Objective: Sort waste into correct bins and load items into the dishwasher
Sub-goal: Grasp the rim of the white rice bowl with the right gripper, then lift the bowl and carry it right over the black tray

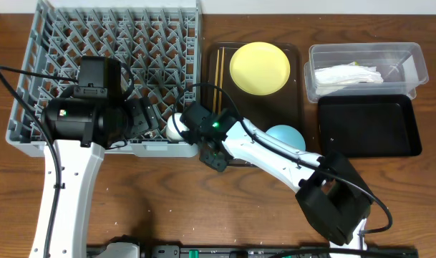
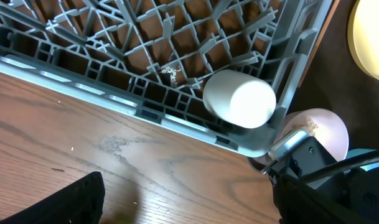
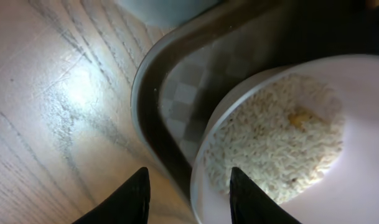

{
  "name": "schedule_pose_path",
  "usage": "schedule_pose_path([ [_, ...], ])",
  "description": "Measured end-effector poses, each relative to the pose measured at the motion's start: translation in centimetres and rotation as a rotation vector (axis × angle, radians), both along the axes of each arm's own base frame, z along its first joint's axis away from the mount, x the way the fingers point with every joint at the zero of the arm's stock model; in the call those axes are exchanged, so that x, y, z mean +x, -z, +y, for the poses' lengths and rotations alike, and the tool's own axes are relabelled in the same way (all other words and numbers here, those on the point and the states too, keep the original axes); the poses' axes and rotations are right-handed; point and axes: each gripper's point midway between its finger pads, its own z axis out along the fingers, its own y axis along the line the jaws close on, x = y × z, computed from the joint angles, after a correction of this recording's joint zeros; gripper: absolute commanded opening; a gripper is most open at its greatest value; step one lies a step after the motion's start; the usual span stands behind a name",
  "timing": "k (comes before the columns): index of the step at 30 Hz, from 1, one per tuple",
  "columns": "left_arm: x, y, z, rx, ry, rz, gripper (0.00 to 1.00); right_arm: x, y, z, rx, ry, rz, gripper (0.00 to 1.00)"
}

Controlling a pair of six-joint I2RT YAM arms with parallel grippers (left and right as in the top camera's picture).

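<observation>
A white bowl [image 3: 289, 143] holding rice [image 3: 270, 137] sits on the near left corner of the brown tray [image 3: 177, 106]. My right gripper [image 3: 189, 171] is open and straddles the bowl's rim, one finger [image 3: 251, 199] inside it and the other over the tray's edge. The white cup [image 2: 239, 99] lies on its side in the near right corner of the grey dishwasher rack [image 1: 110, 72]. My left gripper [image 1: 149, 118] hangs open just to the left of the cup, holding nothing. On the tray are the yellow plate [image 1: 260, 68], the light blue bowl [image 1: 286, 136] and the chopsticks [image 1: 220, 68].
At the far right, a clear tub [image 1: 411, 61] holds a crumpled white napkin [image 1: 346, 74]. The black tray [image 1: 368, 125] lies just in front of it. The right arm [image 1: 275, 154] crosses the brown tray's near edge, partly over the blue bowl.
</observation>
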Motion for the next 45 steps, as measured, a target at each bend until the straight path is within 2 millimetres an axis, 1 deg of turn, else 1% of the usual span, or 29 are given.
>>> schedule_pose_path([
  [1, 0.0, 0.0, 0.0, 0.000, 0.000, 0.000, 0.89, 0.1, 0.0, 0.1, 0.003, -0.001, -0.006, 0.33],
  [3, 0.0, 0.0, 0.0, 0.000, 0.000, 0.000, 0.89, 0.2, 0.1, 0.1, 0.003, -0.002, -0.009, 0.26],
  [6, 0.0, 0.0, 0.0, 0.000, 0.000, 0.000, 0.89, 0.3, 0.9, 0.0, -0.016, -0.003, -0.002, 0.12],
  [8, 0.0, 0.0, 0.0, 0.000, 0.000, 0.000, 0.89, 0.3, 1.4, -0.2, -0.030, -0.005, 0.000, 0.08],
  [9, 0.0, 0.0, 0.0, 0.000, 0.000, 0.000, 0.89, 0.4, 1.4, -0.1, -0.029, -0.006, -0.005, 0.02],
  [10, 0.0, 0.0, 0.0, 0.000, 0.000, 0.000, 0.89, 0.5, 1.4, -0.1, -0.028, -0.004, -0.007, 0.01],
  [22, 0.0, 0.0, 0.0, 0.000, 0.000, 0.000, 0.89, 1.2, 1.1, -0.5, -0.037, 0.022, -0.035, 0.01],
  [25, 0.0, 0.0, 0.0, 0.000, 0.000, 0.000, 0.89, 1.9, 0.0, -0.9, -0.011, 0.057, -0.048, 0.01],
  [27, 0.0, 0.0, 0.0, 0.000, 0.000, 0.000, 0.89, 2.6, -1.4, -1.2, 0.028, 0.087, -0.057, 0.01],
  [28, 0.0, 0.0, 0.0, 0.000, 0.000, 0.000, 0.89, 2.9, -2.2, -1.4, 0.053, 0.100, -0.061, 0.01],
  [31, 0.0, 0.0, 0.0, 0.000, 0.000, 0.000, 0.89, 4.3, -5.5, -2.4, 0.152, 0.155, -0.077, 0.01],
  [33, 0.0, 0.0, 0.0, 0.000, 0.000, 0.000, 0.89, 4.9, -7.2, -3.3, 0.207, 0.195, -0.076, 0.01],
  [36, 0.0, 0.0, 0.0, 0.000, 0.000, 0.000, 0.89, 5.9, -9.0, -4.9, 0.274, 0.267, -0.060, 0.01],
  [39, 0.0, 0.0, 0.0, 0.000, 0.000, -0.001, 0.89, 6.7, -9.9, -6.8, 0.331, 0.355, -0.021, 0.01],
  [42, 0.0, 0.0, 0.0, 0.000, 0.000, -0.002, 0.89, 7.4, -10.4, -8.8, 0.376, 0.437, 0.027, 0.01],
  [45, 0.2, -0.1, 0.0, 0.000, 0.000, -0.010, 0.89, 8.3, -10.6, -11.3, 0.418, 0.528, 0.073, 0.01],
])
